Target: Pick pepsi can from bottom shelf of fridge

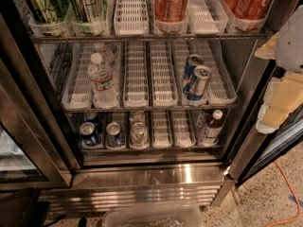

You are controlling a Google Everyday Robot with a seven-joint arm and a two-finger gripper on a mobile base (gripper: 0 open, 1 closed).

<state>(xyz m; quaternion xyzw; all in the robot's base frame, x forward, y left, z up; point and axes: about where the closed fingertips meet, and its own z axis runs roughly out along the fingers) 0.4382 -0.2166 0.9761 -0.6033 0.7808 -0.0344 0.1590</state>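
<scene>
The fridge (147,181) stands open in the camera view. On its bottom shelf (161,147), the pepsi can (89,134) stands at the front of the leftmost lane, dark blue with a silver top. A second dark can (115,135) and a pale silver can (138,134) stand to its right, with more cans behind them. My gripper (277,86), white and beige, hangs at the right edge of the view beside the fridge frame, level with the middle shelf. It is well right of and above the pepsi can and touches nothing on the shelves.
A dark bottle (210,126) with a white cap stands at the right of the bottom shelf. Water bottles (102,79) and slim blue cans (196,82) stand on the middle rack. The glass door (23,141) swings right. A clear bin (151,216) and an orange cable (289,193) lie on the floor.
</scene>
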